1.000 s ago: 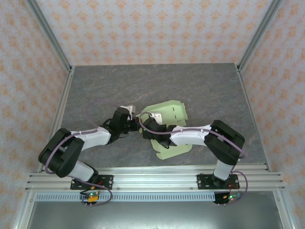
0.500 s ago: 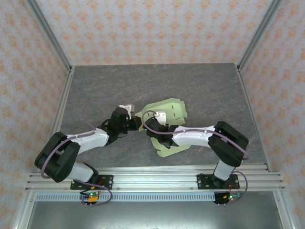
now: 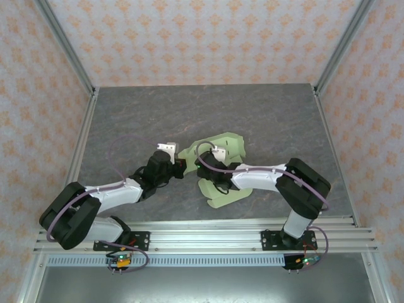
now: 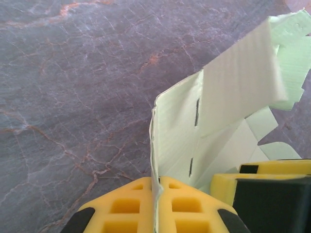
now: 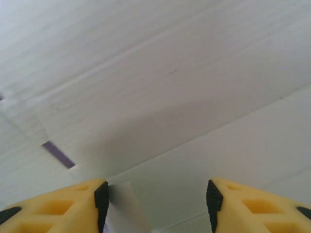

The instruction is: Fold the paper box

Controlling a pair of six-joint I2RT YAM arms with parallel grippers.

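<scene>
Our left pincer [image 4: 156, 194] pinches an upright edge of the box [image 4: 233, 82]. The card rises straight ahead of it and fans out to its right, above the table [image 4: 73, 87]. Our right pincer [image 5: 154, 196] stands spread, with pale card close in front of both fingers and a small flap just beside one fingertip.

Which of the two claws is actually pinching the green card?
The left gripper: its fingers clamp the paper box's edge; the right gripper's stand apart.
</scene>
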